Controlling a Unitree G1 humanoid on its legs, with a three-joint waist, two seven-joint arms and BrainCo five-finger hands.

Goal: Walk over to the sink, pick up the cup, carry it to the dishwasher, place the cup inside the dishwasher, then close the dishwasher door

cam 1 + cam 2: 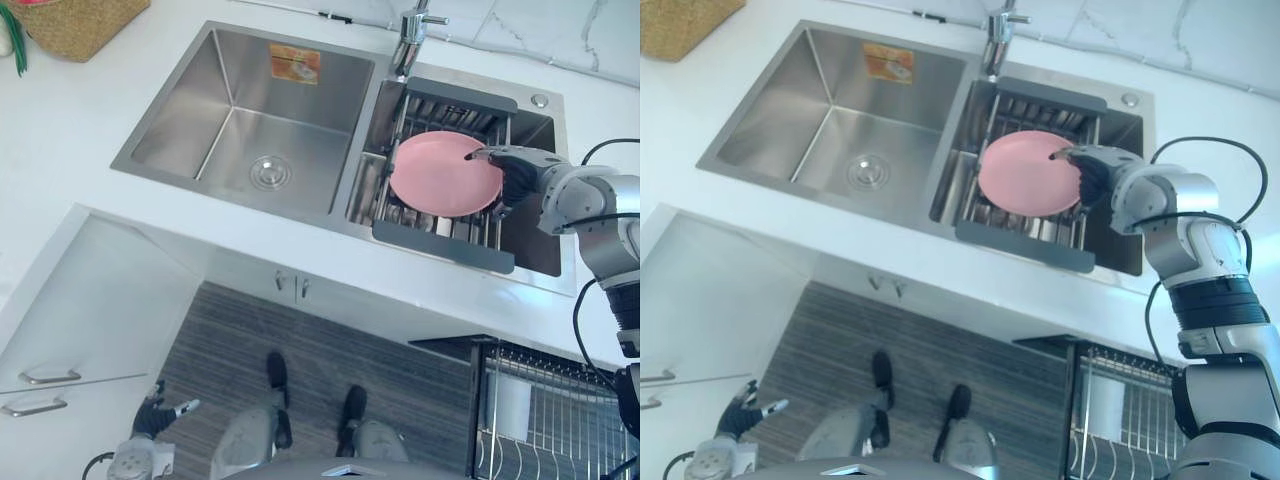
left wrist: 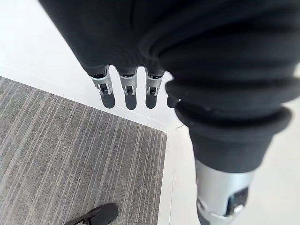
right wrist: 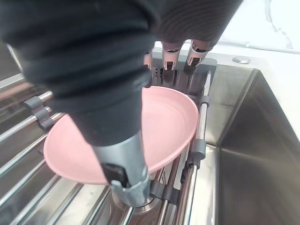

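Now the right hand (image 1: 515, 178) reaches out over the right basin of the sink (image 1: 170, 130), its fingers (image 3: 169, 55) held straight across the top of the pink dish (image 1: 440, 178) and its thumb (image 3: 127, 180) set apart at the dish's near rim. Nothing is clasped: the hand is spread rather than clenched, though whether the thumb touches the rim cannot be told. The pink dish, shallow and round, lies tilted on the metal bars of a dark-framed drying rack (image 1: 440, 247) that spans this right basin. Just beyond the rack, at the far edge, rises the chrome faucet (image 1: 410, 40). To the left lies the larger basin, with a round drain (image 1: 270, 172) in its floor and a sticker (image 1: 295, 63) on its far wall. White counter (image 1: 80, 130) surrounds the sink, with a woven basket (image 1: 80, 25) at its far left corner. Near the robot on the right, a dishwasher rack (image 1: 550, 430) of wire tines shows, with a white cylindrical item (image 1: 512, 403) standing in it. The left hand (image 1: 152, 416) hangs low at the near left beside white cabinet drawers (image 1: 60, 340), above the grey striped floor (image 1: 330, 335), its fingers (image 2: 107, 89) loose and straight, holding nothing.
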